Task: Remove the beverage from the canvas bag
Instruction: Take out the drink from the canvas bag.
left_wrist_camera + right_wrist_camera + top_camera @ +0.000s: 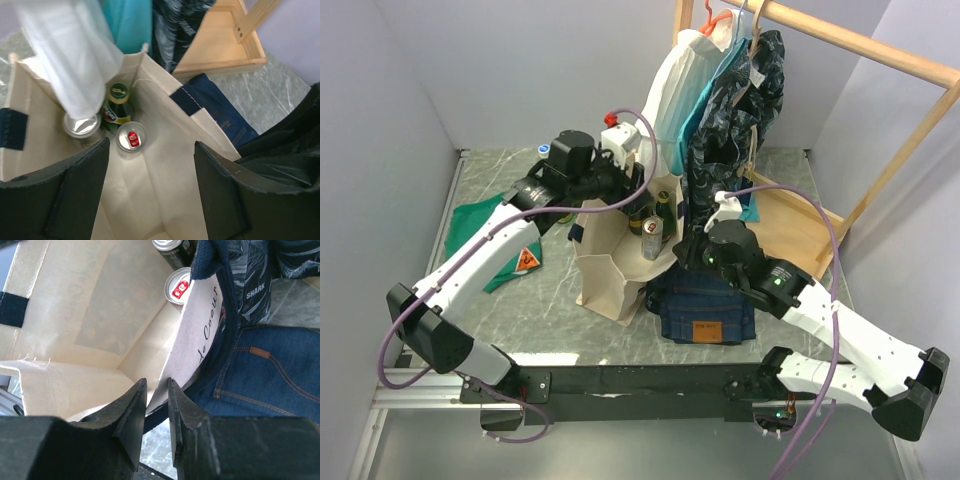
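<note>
Three drinks are seen inside the canvas bag, which stands upright at mid-table: a silver can with a red tab, a green bottle touching it at 11 o'clock, and a second can at 9 o'clock, partly covered by white cloth. The left gripper is poised over the bag's mouth, fingers spread with nothing between them. The right gripper is partly open around the bag's rim at its 3 o'clock side, just beside folded jeans.
</note>
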